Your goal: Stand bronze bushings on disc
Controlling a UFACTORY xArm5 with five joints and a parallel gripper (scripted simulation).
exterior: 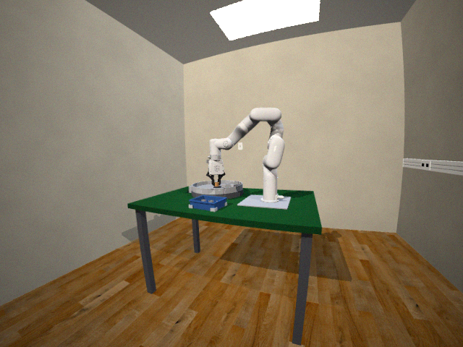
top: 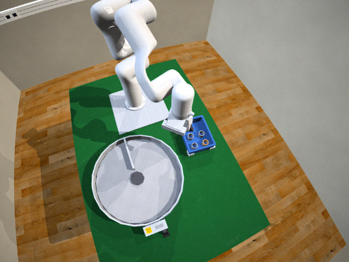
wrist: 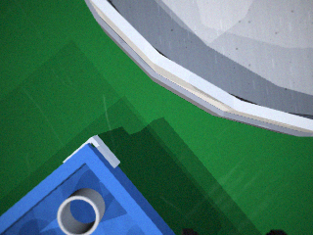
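Gripper clamped partway on 1 bronze cylindrical bushing, raised above the table between the blue plastic crate and the round grey turntable's white rim. Green mat lies open beneath it. Turntable's yellow-and-white label too small to read. Crate, just beside the gripper, holds 3 steel bushings and 2 bronze ones.

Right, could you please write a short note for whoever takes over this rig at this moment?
Gripper: shut on a bronze cylindrical bushing, raised near the blue plastic crate.
Crate: three steel bushings and one more bronze bushing show; the gripper hides one corner.
Grey turntable disc: no bushings yet.
Left: stand the held one upright on the disc, off the dark hub, then the rest.
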